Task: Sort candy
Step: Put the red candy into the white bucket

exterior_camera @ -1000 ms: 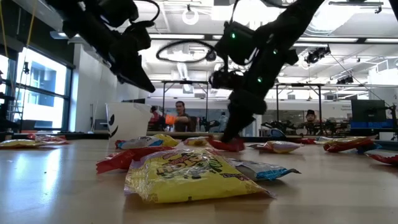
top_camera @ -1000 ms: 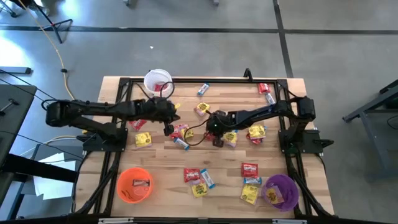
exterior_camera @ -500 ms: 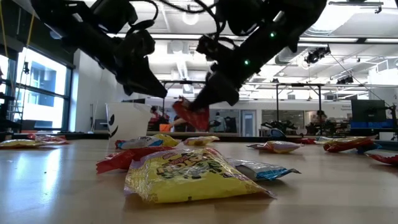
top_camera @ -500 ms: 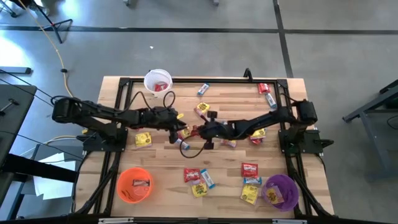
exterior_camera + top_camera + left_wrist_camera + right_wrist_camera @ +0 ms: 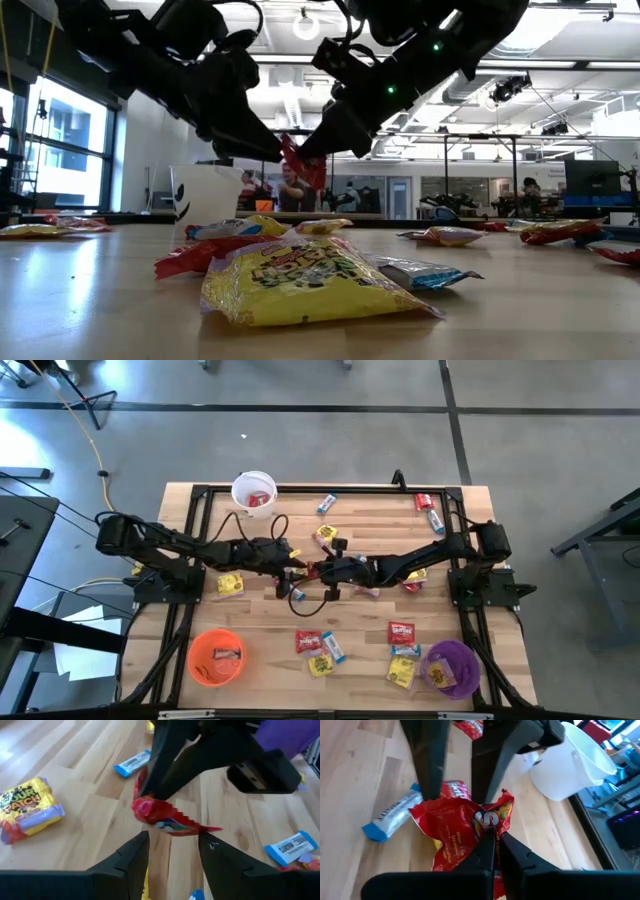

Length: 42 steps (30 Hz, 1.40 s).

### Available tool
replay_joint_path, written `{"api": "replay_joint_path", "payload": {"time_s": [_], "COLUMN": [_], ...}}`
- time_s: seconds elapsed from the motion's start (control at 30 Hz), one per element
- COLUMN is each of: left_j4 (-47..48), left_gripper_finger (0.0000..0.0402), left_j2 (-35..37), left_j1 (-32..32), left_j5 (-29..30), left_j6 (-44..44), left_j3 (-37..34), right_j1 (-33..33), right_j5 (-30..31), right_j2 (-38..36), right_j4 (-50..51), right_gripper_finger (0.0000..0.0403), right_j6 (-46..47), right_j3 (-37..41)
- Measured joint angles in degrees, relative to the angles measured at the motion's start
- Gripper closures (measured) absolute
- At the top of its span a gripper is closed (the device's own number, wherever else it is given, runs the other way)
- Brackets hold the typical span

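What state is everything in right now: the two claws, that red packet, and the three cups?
Right gripper: shut on the red packet, held above the table.
Left gripper: open, fingertips just short of the packet's free end.
Red packet: crumpled, in the air between both grippers.
White cup: upright, red candy inside.
Orange cup: upright, one candy inside.
Purple cup: upright, yellow candy inside.

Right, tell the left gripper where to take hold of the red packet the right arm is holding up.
Grip the free end of the red packet, opposite the edge pinched in the right gripper. It hangs above the table mid-air, flat and crinkled, so the left gripper should probably close across its broad faces, coming in from its own side with open fingers straddling that loose end.
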<state>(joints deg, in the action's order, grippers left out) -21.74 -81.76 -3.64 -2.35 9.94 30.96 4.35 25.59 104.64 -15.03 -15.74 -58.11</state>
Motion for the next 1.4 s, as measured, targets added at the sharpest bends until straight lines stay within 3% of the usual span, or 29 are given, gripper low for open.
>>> {"api": "replay_joint_path", "payload": {"time_s": [0.27, 0.5, 0.7, 0.8, 0.97, 1.1, 1.27, 1.4], "left_j4": [1.2, 0.1, -2.9, -1.9, -1.0, -0.5, 2.9, 11.8], "left_gripper_finger": [0.0240, 0.0240, 0.0242, 0.0260, 0.0331, 0.0387, 0.0388, 0.0397], "left_j2": [0.0, 0.0, 0.0, 0.0, 0.0, 0.0, 1.0, 4.3], "left_j1": [-0.1, -1.5, -3.1, -3.8, -4.0, -4.0, -4.8, -6.0], "left_j5": [0.1, 4.1, 1.2, 1.0, 1.0, 1.1, 4.3, 8.9], "left_j6": [1.1, 3.0, 2.3, 1.9, 0.2, -1.6, -5.1, -8.6], "left_j3": [0.0, 0.0, 0.0, 0.0, 0.0, 0.0, 0.1, 2.0], "right_j1": [-0.1, -0.1, -0.1, -0.1, 0.0, 0.6, 1.8, 3.4], "right_j5": [3.2, 2.4, 0.3, 0.4, 0.4, 1.4, 7.3, 13.0], "right_j2": [0.0, 0.0, 0.0, 0.0, 0.0, 0.0, -0.1, -0.7], "right_j4": [0.0, -0.6, -3.0, -3.2, -3.3, -3.7, -4.8, -4.6], "right_gripper_finger": [0.0398, 0.0398, 0.0398, 0.0398, 0.0394, 0.0358, 0.0288, 0.0256], "right_j6": [-0.3, -0.2, -0.2, 0.3, 0.4, 0.5, 0.1, -3.0], "right_j3": [0.0, 0.0, 0.0, 0.0, 0.0, 0.0, -0.1, -0.1]}}
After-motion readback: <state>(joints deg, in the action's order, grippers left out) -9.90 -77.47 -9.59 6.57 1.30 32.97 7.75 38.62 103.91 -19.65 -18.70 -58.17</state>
